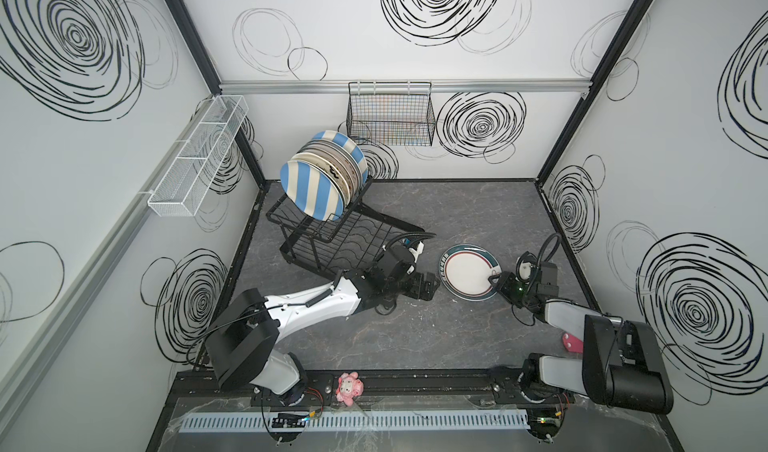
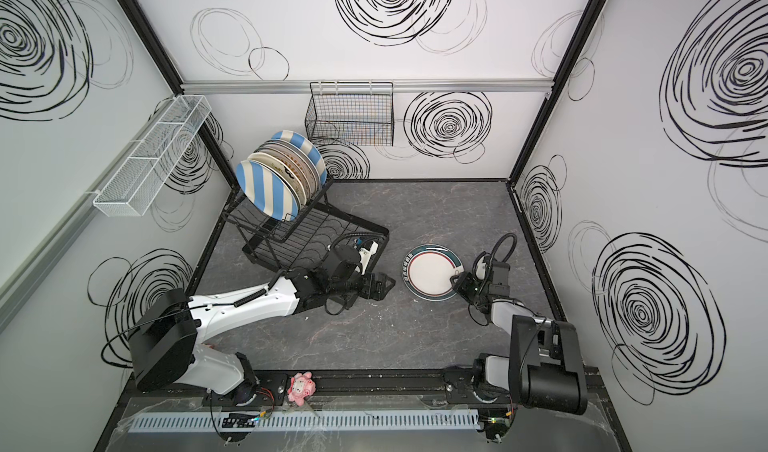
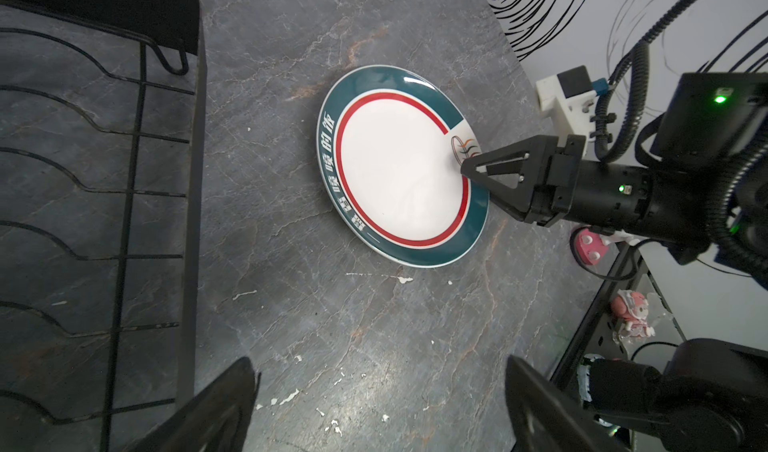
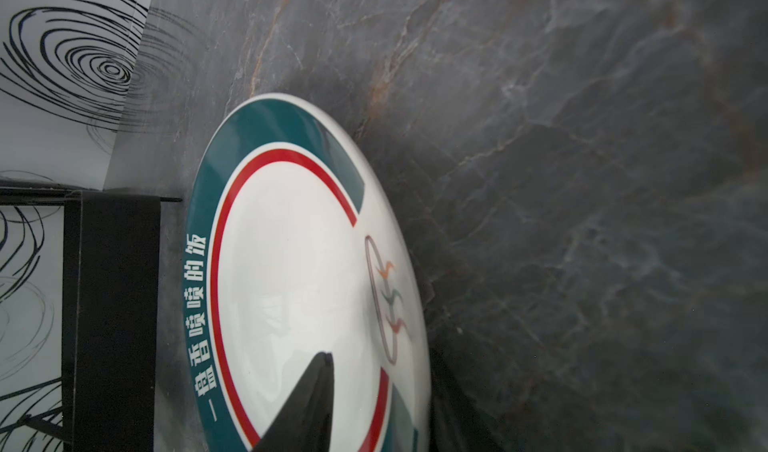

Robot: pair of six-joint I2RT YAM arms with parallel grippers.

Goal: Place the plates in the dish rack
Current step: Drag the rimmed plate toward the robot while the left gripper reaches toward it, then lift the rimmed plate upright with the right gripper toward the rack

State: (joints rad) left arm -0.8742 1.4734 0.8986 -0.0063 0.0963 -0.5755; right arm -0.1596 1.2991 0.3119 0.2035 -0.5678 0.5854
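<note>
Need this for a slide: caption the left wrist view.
Right gripper straddling the rim of the teal-rimmed plate on the table, dish rack nearby.

Left arm (image 1: pixel 311 302) white-shelled, right arm (image 1: pixel 561 314) grey, black joints (image 1: pixel 237 346), ribbed cables (image 3: pixel 640 67), black triangular right hand (image 3: pixel 464 169), green lights (image 3: pixel 720 98)

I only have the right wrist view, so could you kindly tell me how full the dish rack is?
Observer: A row of plates stands on edge in the dish rack's upper tier; the visible lower grid holds none.
Operator: Thanks. Where is the left claw?
Observer: The left claw is open and empty, between the dish rack and the teal-rimmed plate.
Operator: Does my claw straddle the rim?
Observer: The left wrist view shows the right claw with its jaws bracketing the rim; whether they pinch it, I cannot tell.
</note>
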